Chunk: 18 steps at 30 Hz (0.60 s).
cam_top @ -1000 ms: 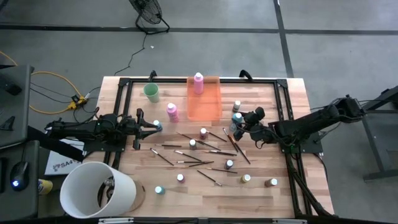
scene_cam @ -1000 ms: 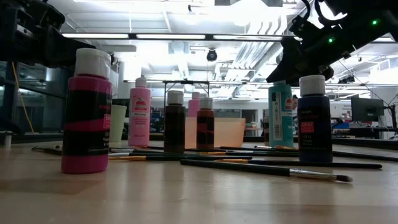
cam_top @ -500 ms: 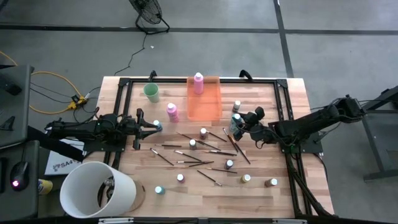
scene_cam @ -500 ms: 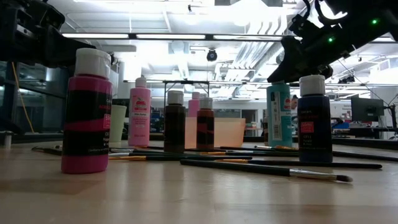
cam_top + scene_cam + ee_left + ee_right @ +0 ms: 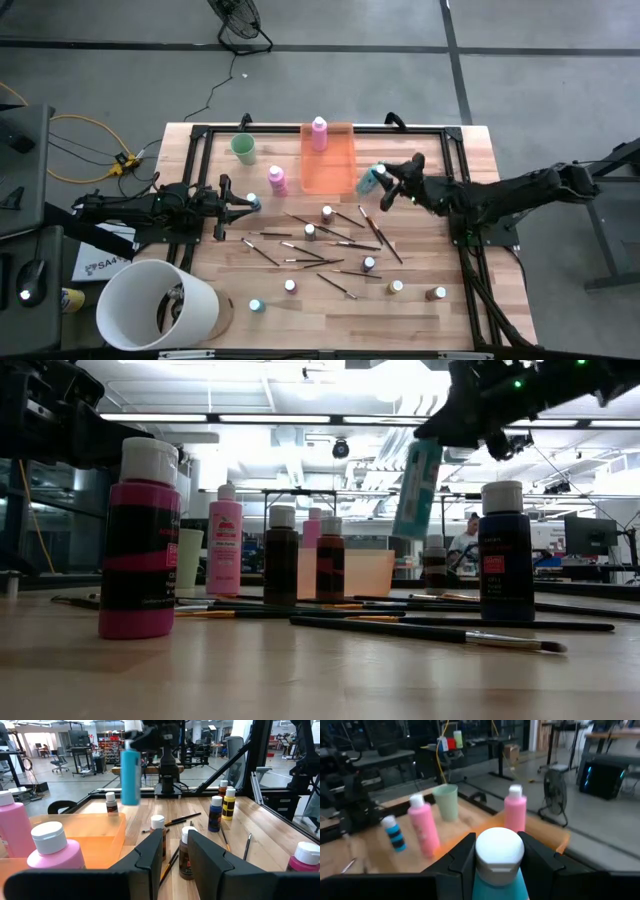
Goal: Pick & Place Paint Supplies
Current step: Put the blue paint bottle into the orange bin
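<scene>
The right tool (image 5: 383, 180) grips a teal bottle (image 5: 370, 180) by its white-capped neck and holds it tilted in the air, clear of the worktop (image 5: 420, 310), just beside the orange tray (image 5: 328, 172). One pink bottle (image 5: 319, 132) stands in that tray, another (image 5: 277, 180) just outside it. Brushes (image 5: 330, 243) and small capped bottles (image 5: 368, 264) lie scattered nearby. The left tool (image 5: 240, 204) waits well above the worktop, its fingers narrow, empty.

Pale wooden table (image 5: 420, 310), translucent orange plastic tray (image 5: 328, 172).
</scene>
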Tool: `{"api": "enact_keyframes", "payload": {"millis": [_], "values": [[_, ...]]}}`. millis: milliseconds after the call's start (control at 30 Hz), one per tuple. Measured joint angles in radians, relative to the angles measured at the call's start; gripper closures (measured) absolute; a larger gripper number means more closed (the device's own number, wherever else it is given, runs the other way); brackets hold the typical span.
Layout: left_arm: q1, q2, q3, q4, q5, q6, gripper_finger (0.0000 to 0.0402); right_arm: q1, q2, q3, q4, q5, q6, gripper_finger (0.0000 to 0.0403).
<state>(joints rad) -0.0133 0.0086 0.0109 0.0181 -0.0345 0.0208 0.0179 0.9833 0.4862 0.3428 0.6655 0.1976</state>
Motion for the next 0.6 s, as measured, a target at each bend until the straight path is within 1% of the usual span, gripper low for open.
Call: {"api": "enact_keyframes", "payload": {"millis": [133,267,367,467,600], "values": [[0.0,0.0,0.0,0.0,0.0,0.0,0.0314,-0.105,0.013,0.065,-0.008,-0.119,-0.089,0.0287],[0.0,0.0,0.0,0.0,0.0,0.0,0.0314,-0.24,0.06,0.14,-0.043,-0.274,-0.099,0.0287],[0.0,0.0,0.0,0.0,0.0,0.0,0.0314,-0.351,0.125,0.189,-0.04,-0.411,-0.097,0.0287],[0.0,0.0,0.0,0.0,0.0,0.0,0.0314,-0.435,0.212,0.238,-0.035,-0.506,-0.1,0.0287],[0.0,0.0,0.0,0.0,0.0,0.0,0.0314,-0.502,0.345,0.296,0.034,-0.652,-0.121,0.0287]]}}
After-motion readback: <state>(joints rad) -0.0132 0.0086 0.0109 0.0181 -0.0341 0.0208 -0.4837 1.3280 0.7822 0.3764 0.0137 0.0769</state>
